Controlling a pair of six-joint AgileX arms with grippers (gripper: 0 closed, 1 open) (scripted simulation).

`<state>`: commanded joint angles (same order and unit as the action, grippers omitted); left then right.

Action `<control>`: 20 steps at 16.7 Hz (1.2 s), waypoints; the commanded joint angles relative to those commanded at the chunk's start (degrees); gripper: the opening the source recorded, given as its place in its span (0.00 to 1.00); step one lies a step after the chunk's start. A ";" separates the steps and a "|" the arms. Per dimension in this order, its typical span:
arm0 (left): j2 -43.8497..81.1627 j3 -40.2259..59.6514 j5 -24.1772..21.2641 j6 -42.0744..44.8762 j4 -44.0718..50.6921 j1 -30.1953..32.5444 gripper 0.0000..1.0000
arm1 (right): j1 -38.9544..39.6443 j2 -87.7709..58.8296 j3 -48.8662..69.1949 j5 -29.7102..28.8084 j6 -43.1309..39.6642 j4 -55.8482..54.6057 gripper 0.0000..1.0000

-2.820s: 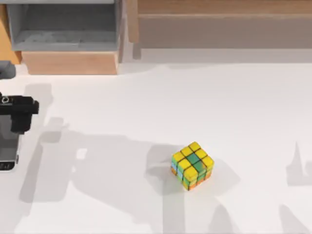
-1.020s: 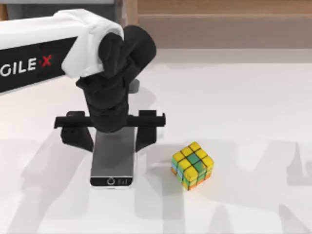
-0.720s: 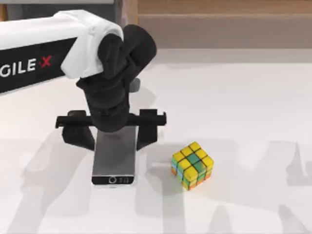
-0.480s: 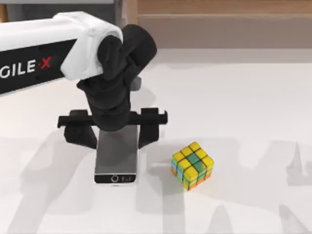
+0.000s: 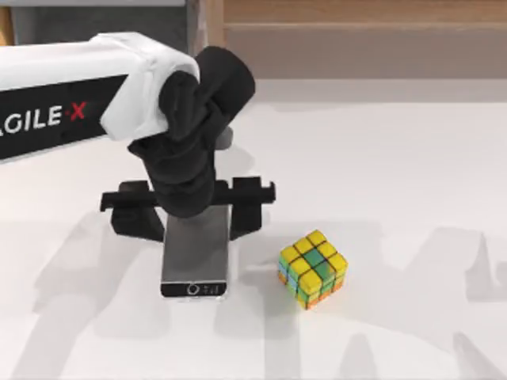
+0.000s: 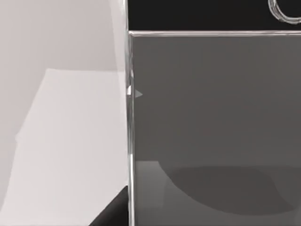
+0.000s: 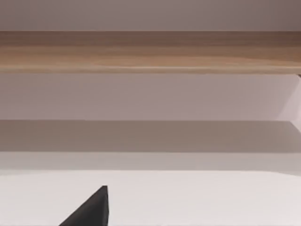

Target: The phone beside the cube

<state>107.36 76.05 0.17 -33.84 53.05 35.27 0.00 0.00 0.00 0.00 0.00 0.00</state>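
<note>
The phone point(image 5: 196, 265) is a flat grey slab with a black end strip and a round button. It lies lengthwise left of the cube point(image 5: 312, 269), with a narrow strip of white table between them. My left gripper point(image 5: 190, 226) is shut on the phone, one black finger point(image 5: 139, 226) on each long edge. The left wrist view looks straight down on the phone's grey face point(image 6: 211, 117) and silver rim. The cube is small, mostly yellow with green, orange and blue squares. My right arm is parked off the table's right side.
A grey open box point(image 5: 103, 20) stands at the back left. A wooden shelf point(image 5: 364, 12) runs along the back edge, and the right wrist view faces that wooden shelf point(image 7: 150, 52). White table point(image 5: 412, 182) spreads to the right of the cube.
My left arm came in from the far left carrying the phone. Over the last second it has shifted the phone slightly rightward, toward the cube. The cube has not moved.
</note>
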 joint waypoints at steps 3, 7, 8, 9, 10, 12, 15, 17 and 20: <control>0.92 -1.21 0.05 -0.02 -1.60 0.04 0.00 | 0.00 0.00 0.00 0.00 0.00 0.00 1.00; 2.93 -3.29 0.13 -0.04 -3.01 0.07 0.00 | 0.00 0.00 0.00 0.00 0.00 0.00 1.00; 3.54 -3.87 0.15 -0.04 -3.18 0.07 0.00 | 0.00 0.00 0.00 0.00 0.00 0.00 1.00; 4.00 -4.32 0.16 -0.04 -3.26 0.07 0.00 | 0.00 0.00 0.00 0.00 0.00 0.00 1.00; 4.00 -4.32 0.16 -0.04 -3.26 0.07 0.00 | 0.00 0.00 0.00 0.00 0.00 0.00 1.00; 4.00 -4.32 0.16 -0.04 -3.26 0.07 0.00 | 0.00 0.00 0.00 0.00 0.00 0.00 1.00; 4.00 -4.32 0.16 -0.04 -3.26 0.07 0.15 | 0.00 0.00 0.00 0.00 0.00 0.00 1.00; 4.00 -4.32 0.16 -0.04 -3.26 0.07 0.30 | 0.00 0.00 0.00 0.00 0.00 0.00 1.00; 4.00 -4.32 0.16 -0.04 -3.26 0.07 0.53 | 0.00 0.00 0.00 0.00 0.00 0.00 1.00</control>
<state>111.36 71.74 0.34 -33.89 49.79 35.34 0.00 0.00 0.00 0.00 0.00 0.00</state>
